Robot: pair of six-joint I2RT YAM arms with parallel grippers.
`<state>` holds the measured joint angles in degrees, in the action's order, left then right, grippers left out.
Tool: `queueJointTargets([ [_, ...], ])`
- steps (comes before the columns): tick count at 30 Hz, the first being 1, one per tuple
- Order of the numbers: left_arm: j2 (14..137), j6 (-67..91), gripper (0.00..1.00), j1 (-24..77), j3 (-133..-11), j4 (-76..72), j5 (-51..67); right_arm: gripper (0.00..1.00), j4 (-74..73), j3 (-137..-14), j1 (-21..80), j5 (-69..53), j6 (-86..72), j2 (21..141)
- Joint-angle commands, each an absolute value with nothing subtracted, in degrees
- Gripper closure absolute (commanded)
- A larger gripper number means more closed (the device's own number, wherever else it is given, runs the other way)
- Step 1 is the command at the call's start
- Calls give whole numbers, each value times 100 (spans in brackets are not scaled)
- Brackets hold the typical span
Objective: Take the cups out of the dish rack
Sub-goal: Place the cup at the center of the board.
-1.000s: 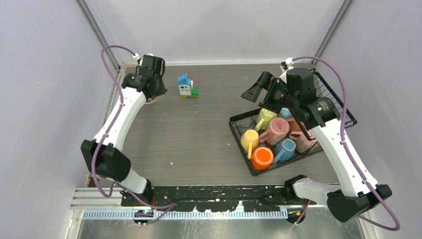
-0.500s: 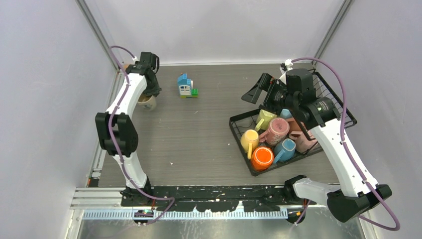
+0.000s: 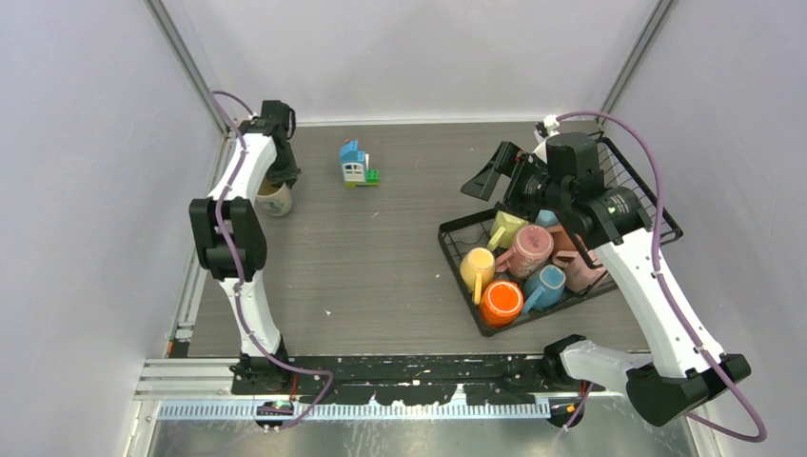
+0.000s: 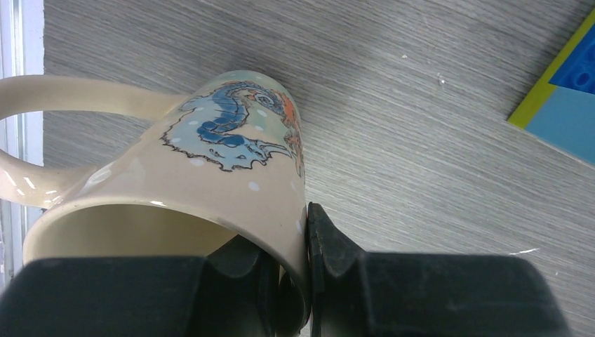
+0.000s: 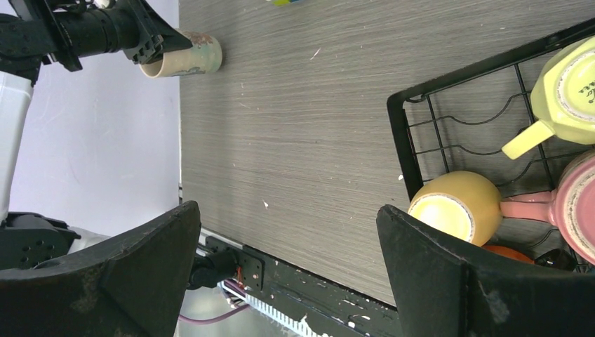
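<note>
One cream cup point(image 3: 274, 198) is clamped at its rim by the left gripper point(image 4: 306, 281) near the table's point(image 3: 381, 257) far-left edge — at least six more are counted in the one dish rack point(image 3: 633, 176); the right gripper point(image 5: 286, 232) is held wide apart.

The table point(image 3: 381, 257) had a matt grey top with a fine wood grain. The cream mug point(image 4: 210, 161) at the far left was glazed ceramic, smooth and glossy, with a printed picture on its side. The left gripper point(image 4: 298, 239) and the right gripper point(image 5: 288, 267) looked like matt black plastic. The rack point(image 5: 398, 144) was thin black coated wire with a slight sheen. The yellow mug point(image 5: 452, 207) and the lime mug point(image 5: 568, 98) were smooth glazed ceramic. The toy house point(image 3: 354, 164) was smooth plastic.
</note>
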<state>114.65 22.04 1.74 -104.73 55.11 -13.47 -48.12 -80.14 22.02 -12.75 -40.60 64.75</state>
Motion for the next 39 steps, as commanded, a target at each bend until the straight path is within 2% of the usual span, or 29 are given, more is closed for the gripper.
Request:
queueJointTargets([
  [1, 11477, 2040, 100, 43, -10881, 5445, -1425, 0, -4721, -8130, 2246, -1310, -3975, 6333],
  [5, 11574, 2028, 100, 26, -10889, 5442, -1347, 0, -4702, -8090, 2250, -1301, -3981, 6337],
  [8, 11633, 2030, 92, 26, -10889, 5441, -1353, 0, -4702, -8078, 2252, -1301, -3975, 6341],
  [27, 11147, 1994, 2, 26, -11182, 5458, -1258, 0, -4755, -8087, 2284, -1231, -3938, 6346],
  [39, 10184, 1986, 0, 315, -11160, 5416, -1152, 0, -5207, -8047, 2421, -578, -3782, 6303],
])
